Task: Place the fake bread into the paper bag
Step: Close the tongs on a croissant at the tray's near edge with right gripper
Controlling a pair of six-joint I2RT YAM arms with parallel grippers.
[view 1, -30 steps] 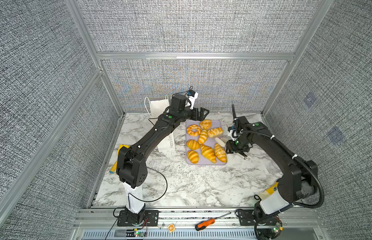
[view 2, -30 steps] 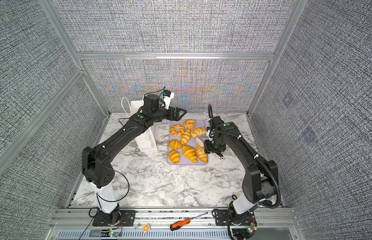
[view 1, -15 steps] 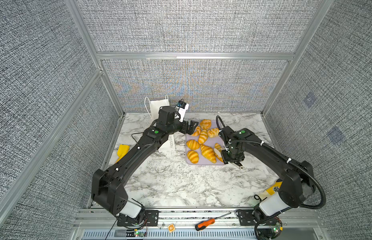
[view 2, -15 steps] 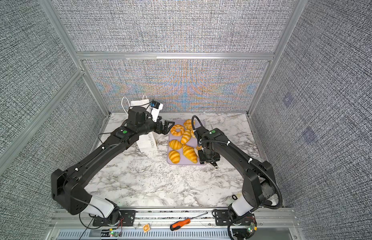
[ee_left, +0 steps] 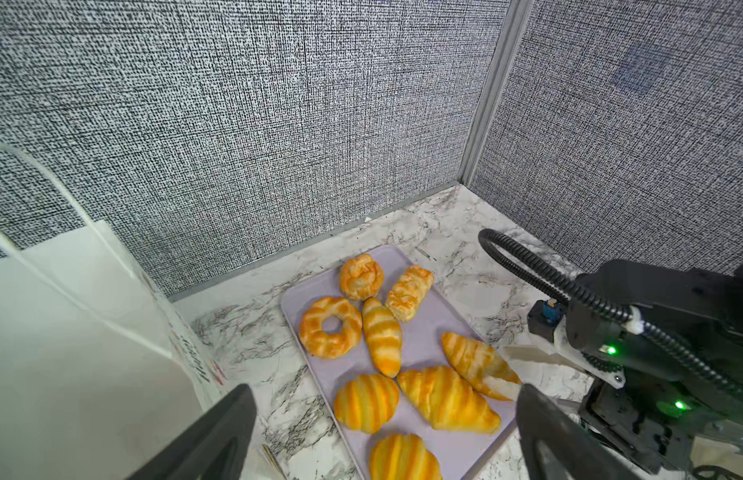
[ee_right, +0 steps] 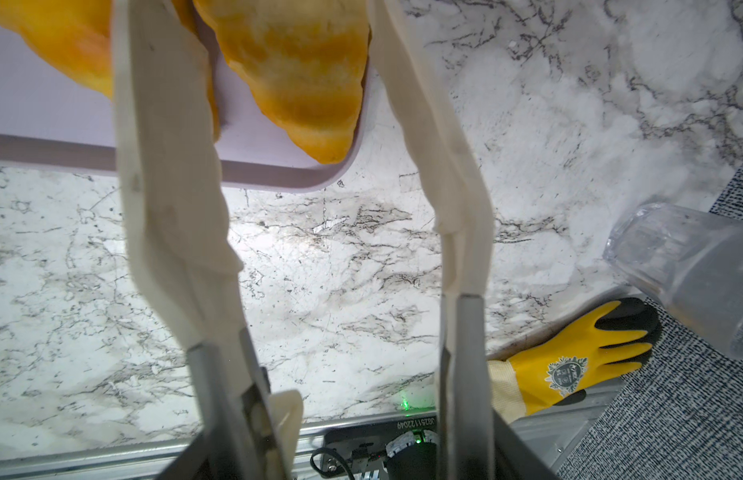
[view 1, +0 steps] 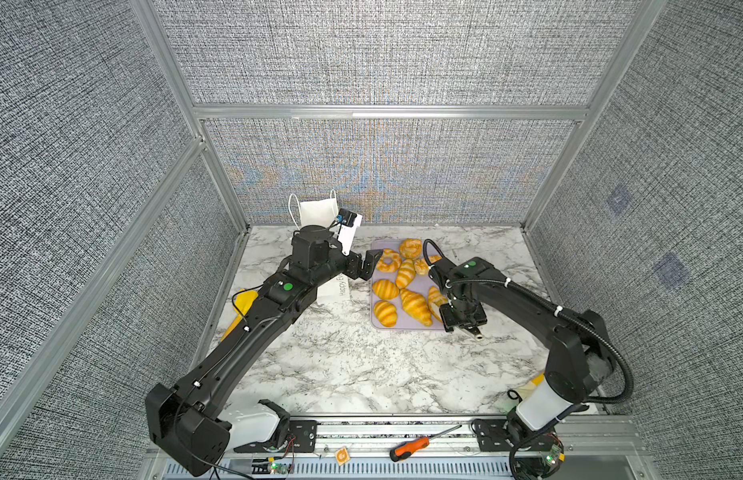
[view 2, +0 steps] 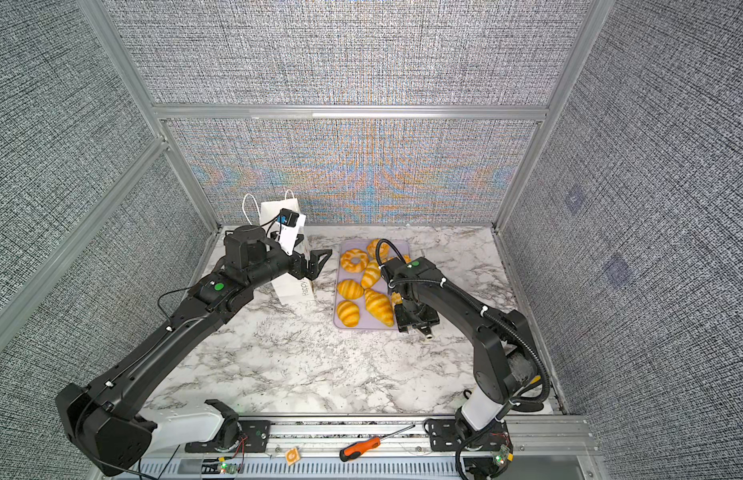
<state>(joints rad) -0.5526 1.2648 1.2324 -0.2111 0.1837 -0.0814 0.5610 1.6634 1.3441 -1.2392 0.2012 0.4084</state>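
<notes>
Fake bread [view 1: 415, 307] – eight pieces on purple tray [ee_left: 423, 343], far middle of table. Paper bag [view 1: 315, 212] stands far left. Left gripper [ee_left: 384, 392] spread wide, holds nothing, hangs between bag and tray. Right gripper [ee_right: 270, 41] – fingers apart, one each side of croissant [ee_right: 295, 66] at tray's near right corner.

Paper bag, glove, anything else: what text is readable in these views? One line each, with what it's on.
"Happy": grey lettering running up the side of the paper bag; the words after it are hidden behind the left arm.
Round emblem on the yellow glove: too small to read.
White serial string on the black plate at the table's front edge: upside down, characters not certain.
Nothing else legible.
</notes>
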